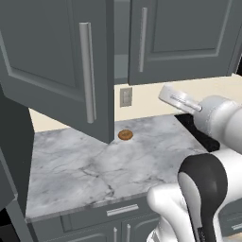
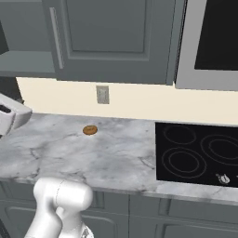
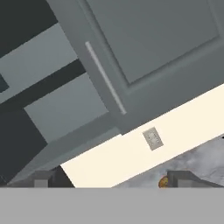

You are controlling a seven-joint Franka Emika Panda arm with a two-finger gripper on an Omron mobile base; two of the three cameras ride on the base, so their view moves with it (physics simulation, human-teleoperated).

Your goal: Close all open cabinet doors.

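One dark grey cabinet door (image 1: 52, 61) stands swung out over the counter, its silver bar handle (image 1: 87, 71) facing me. The door to its right (image 1: 184, 38) is flush and closed. In the hand view the closed door (image 3: 148, 43) with its handle (image 3: 105, 78) sits beside the open cupboard (image 3: 48, 92), whose shelves show. From the right, that open cupboard (image 2: 23, 60) lies left of the closed door (image 2: 111, 37). My gripper (image 3: 113, 180) is open, its fingertips (image 3: 43, 179) wide apart with nothing between them, and it hangs above the counter, right of the open door, touching nothing.
A marble counter (image 1: 80, 165) runs below the cabinets, with a small brown cookie (image 1: 125, 135) near the open door's lower corner. A wall outlet (image 1: 125, 97) is behind it. A black cooktop (image 2: 200, 153) lies to the right, a microwave (image 2: 214, 37) above it. Drawer fronts (image 1: 118, 210) line the counter's front.
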